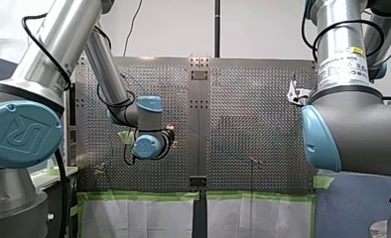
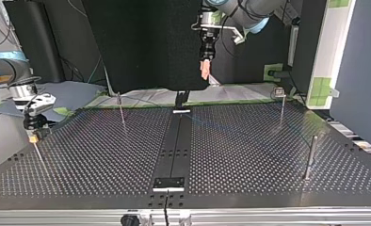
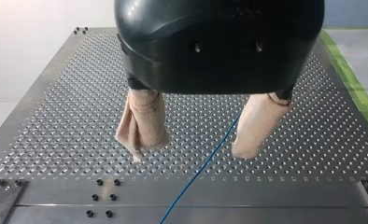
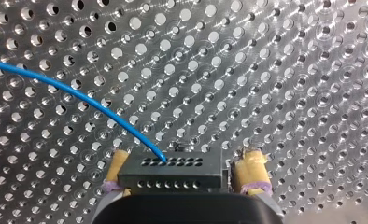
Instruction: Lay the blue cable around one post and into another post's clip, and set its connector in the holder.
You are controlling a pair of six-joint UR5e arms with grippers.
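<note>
Perforated steel worktop (image 1: pixel 253 124) spans the front view, white wall behind. Top view: left claw (image 2: pixel 205 63) hangs high over the far edge; right claw (image 2: pixel 33 131) sits low at left. Left wrist: fingers (image 3: pixel 145 121) spread, empty, cable (image 3: pixel 205 163) running lengthwise below their gap. Right wrist: pads (image 4: pixel 250 163) clamp the connector (image 4: pixel 170 170).

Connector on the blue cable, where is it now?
In the right wrist view, the black connector sits between my right gripper's yellow pads, the blue cable leaving its top over the perforated table.
</note>
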